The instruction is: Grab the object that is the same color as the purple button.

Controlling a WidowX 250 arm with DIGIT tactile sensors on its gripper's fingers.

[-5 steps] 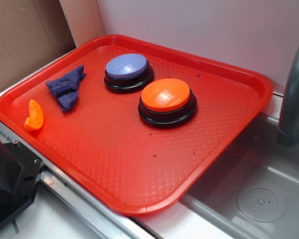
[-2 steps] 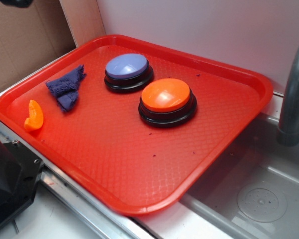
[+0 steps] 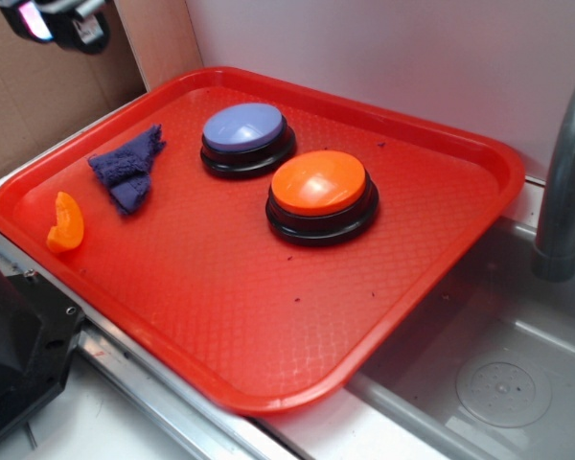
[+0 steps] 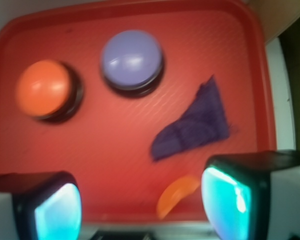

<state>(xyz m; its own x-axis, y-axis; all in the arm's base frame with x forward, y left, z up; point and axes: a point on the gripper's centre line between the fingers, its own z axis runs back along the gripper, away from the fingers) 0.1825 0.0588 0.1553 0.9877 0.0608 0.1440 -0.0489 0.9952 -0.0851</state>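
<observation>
Purple cloth (image 3: 126,171) lies untouched while the open end effector (image 4: 140,205) has entered above the tray (image 3: 268,326).

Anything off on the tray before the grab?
Mostly tidy. Dark crumbs speckle the red plastic tray near the round orange dome button, and the small purple fuzzy cloth lies crumpled.

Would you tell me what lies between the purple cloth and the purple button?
Nothing: the exterior view shows only bare red tray between purple cloth and purple button.
</observation>
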